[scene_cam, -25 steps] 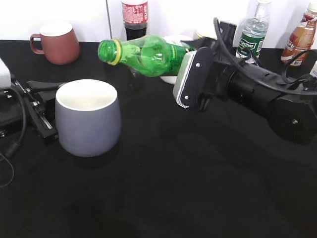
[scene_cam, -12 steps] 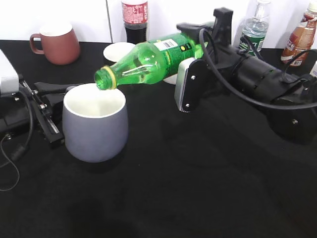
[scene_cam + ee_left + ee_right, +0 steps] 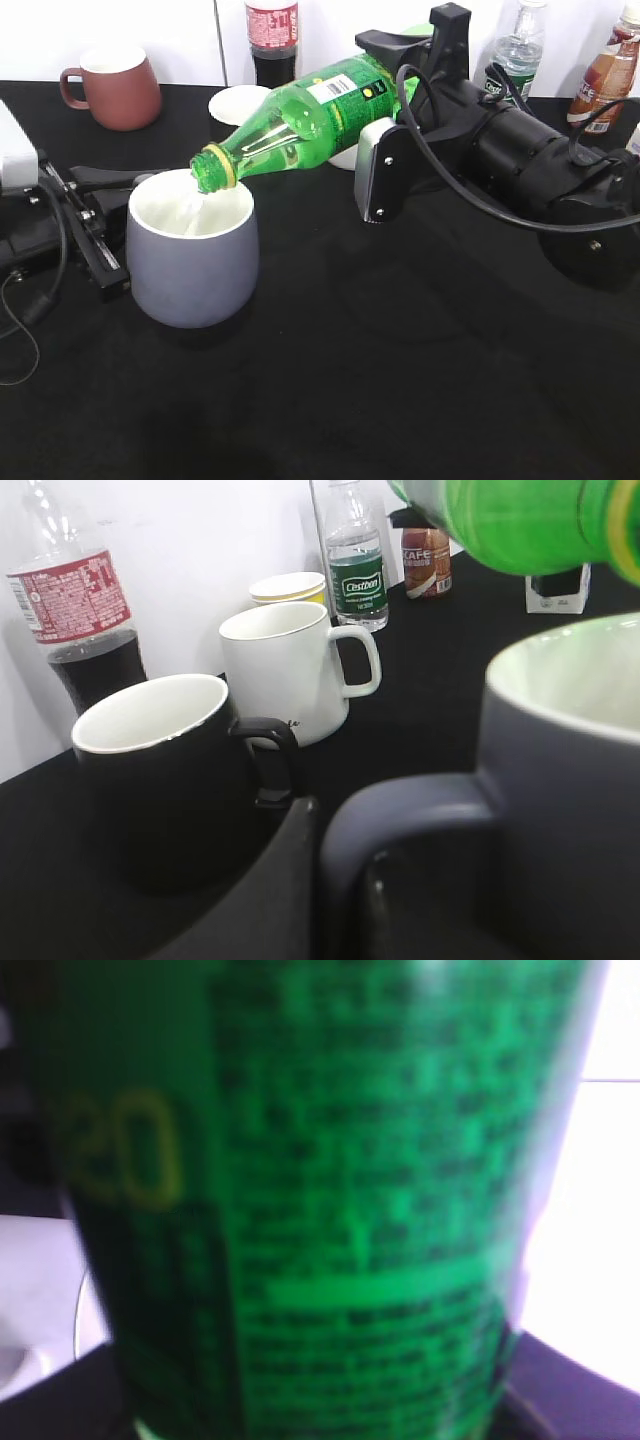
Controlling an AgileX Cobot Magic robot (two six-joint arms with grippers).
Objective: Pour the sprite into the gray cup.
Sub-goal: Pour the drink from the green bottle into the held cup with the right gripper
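Note:
The sprite (image 3: 300, 110), a green bottle without a cap, lies tilted with its mouth just over the rim of the gray cup (image 3: 190, 270). A thin clear stream falls into the cup's white inside. My right gripper (image 3: 385, 105) is shut on the bottle's labelled lower half, and the label fills the right wrist view (image 3: 330, 1210). My left gripper (image 3: 95, 225) is at the cup's left side, shut on its loop handle. In the left wrist view a black finger (image 3: 345, 870) presses against the handle of the gray cup (image 3: 570, 780), and the green bottle (image 3: 510, 520) hangs above it.
A reddish-brown mug (image 3: 115, 85) and a cola bottle (image 3: 272, 35) stand at the back. A water bottle (image 3: 513, 60) and a coffee bottle (image 3: 605, 75) stand back right. A black mug (image 3: 160, 770) and a white mug (image 3: 285, 670) stand behind the cup.
The bottle swung from nearly level to mouth-down over the cup and my right gripper rose. The cup shifted slightly right with my left gripper. Liquid now streams into the cup.

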